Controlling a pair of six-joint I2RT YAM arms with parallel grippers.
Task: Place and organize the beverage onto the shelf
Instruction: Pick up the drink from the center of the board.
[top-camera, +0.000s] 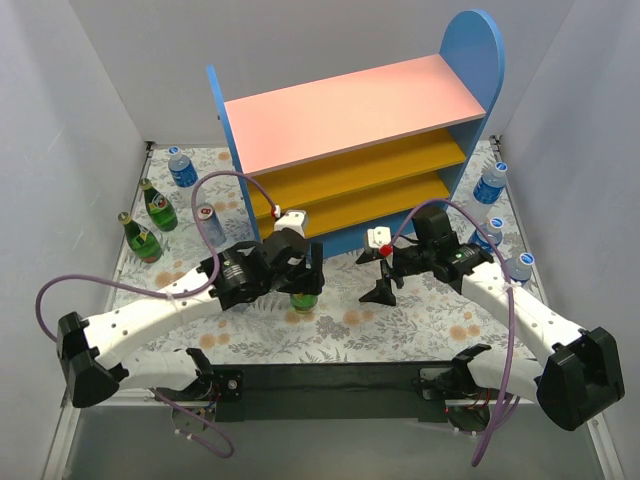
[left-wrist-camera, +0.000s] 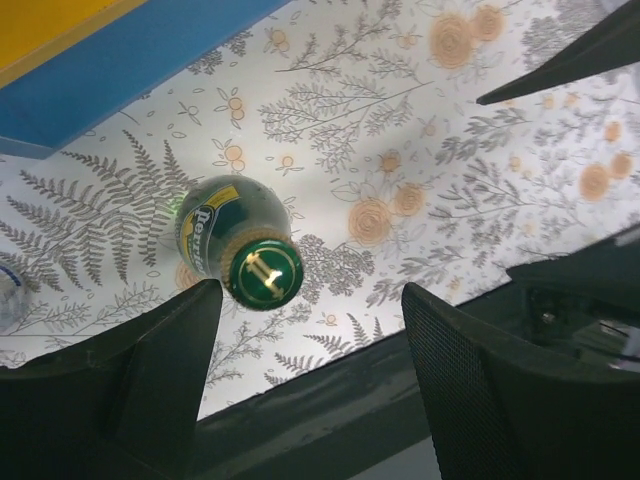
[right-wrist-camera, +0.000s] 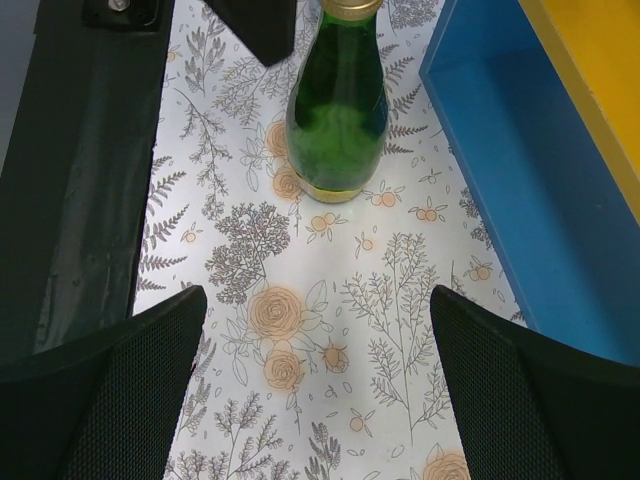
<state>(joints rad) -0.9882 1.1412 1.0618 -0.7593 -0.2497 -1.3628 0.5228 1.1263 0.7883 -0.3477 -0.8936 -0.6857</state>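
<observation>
The green Perrier bottle (left-wrist-camera: 240, 250) stands upright on the tabletop (top-camera: 420, 312) before the shelf (top-camera: 350, 110), off-centre between the open left claw's (left-wrist-camera: 310, 295) jaws, so one finger could strike first and topple it, while the right claw (right-wrist-camera: 318, 300) gapes empty.

A white table covering printed with grey ferns, leafy sprigs and orange roses (top-camera: 400, 325) lies flat over the table. It reaches the plain white walls (top-camera: 60, 120) at the left, right and back. A long flat black bar (top-camera: 330, 385) runs along its near edge, with a dull grey surface (top-camera: 330, 450) on the bar's near side.
</observation>
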